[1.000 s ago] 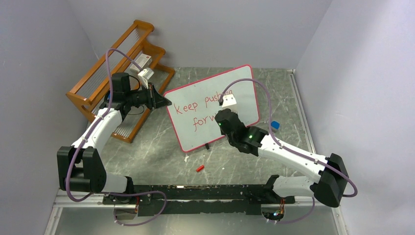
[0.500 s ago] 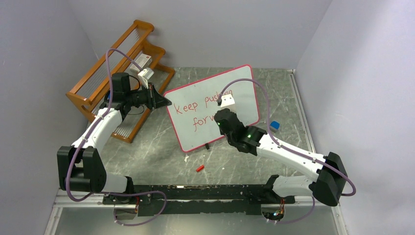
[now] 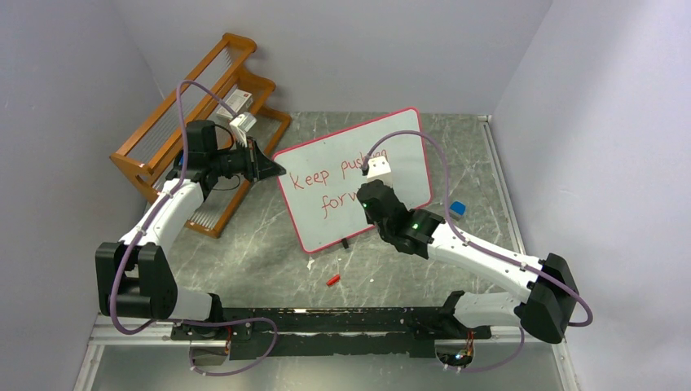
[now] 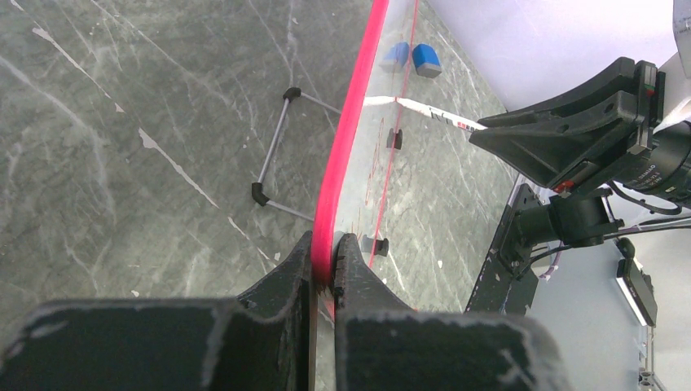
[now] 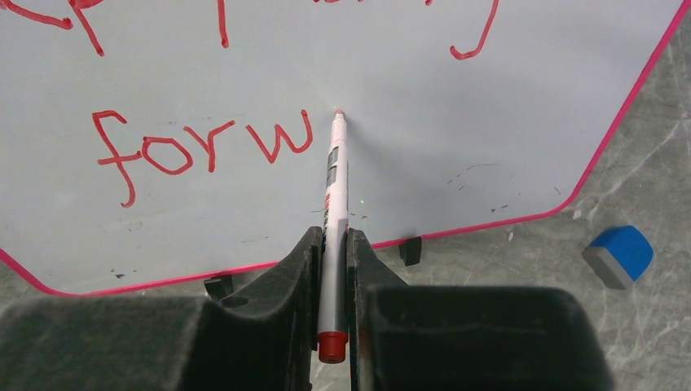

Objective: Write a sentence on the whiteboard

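Note:
The whiteboard stands tilted on the table, white with a red-pink frame. Red lettering on it reads "Keep push…" above "forw"; the right arm hides the ends of both lines from above. My left gripper is shut on the board's left edge. My right gripper is shut on a white marker with a red end. Its tip touches the board just right of the "w". From above the right gripper is over the board's middle.
A wooden rack with small boxes stands at the back left. A red marker cap lies on the table in front of the board. A blue eraser lies right of the board, also in the right wrist view.
My right gripper with the marker has barely moved over the board. The left arm and the board have not moved.

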Available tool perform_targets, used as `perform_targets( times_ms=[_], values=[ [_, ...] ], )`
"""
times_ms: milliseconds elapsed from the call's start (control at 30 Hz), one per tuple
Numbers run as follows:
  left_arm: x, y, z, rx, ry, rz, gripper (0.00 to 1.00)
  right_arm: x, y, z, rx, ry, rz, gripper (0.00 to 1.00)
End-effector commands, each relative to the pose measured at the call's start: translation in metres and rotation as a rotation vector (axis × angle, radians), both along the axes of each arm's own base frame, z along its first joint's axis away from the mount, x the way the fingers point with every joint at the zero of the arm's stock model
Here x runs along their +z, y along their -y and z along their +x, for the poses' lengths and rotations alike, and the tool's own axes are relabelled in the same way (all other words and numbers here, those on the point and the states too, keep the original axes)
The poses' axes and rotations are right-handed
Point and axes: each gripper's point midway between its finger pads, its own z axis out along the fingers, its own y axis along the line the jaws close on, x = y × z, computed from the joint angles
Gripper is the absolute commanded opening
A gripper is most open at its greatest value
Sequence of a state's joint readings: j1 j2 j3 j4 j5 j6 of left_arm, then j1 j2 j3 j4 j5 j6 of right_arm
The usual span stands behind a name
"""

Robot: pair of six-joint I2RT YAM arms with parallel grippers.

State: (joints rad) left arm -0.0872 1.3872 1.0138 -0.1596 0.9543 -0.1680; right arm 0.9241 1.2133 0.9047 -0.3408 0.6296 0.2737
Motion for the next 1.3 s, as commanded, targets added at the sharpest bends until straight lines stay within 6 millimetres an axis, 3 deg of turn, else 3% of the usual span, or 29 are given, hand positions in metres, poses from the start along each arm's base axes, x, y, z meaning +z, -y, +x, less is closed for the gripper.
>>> perform_targets(
  times_ms=[0, 1267],
  values=[
    [-0.043, -0.011, 0.011, 0.06, -0.009, 0.15, 0.05, 0.007, -0.007, 0.002, 0.017, 0.016, 0.055, 0.0],
    [-0.044, -0.012, 0.011, 0.061, -0.011, 0.153, 0.05, -0.032, 0.003, -0.015, 0.036, -0.11, -0.039, 0.0]
  ],
)
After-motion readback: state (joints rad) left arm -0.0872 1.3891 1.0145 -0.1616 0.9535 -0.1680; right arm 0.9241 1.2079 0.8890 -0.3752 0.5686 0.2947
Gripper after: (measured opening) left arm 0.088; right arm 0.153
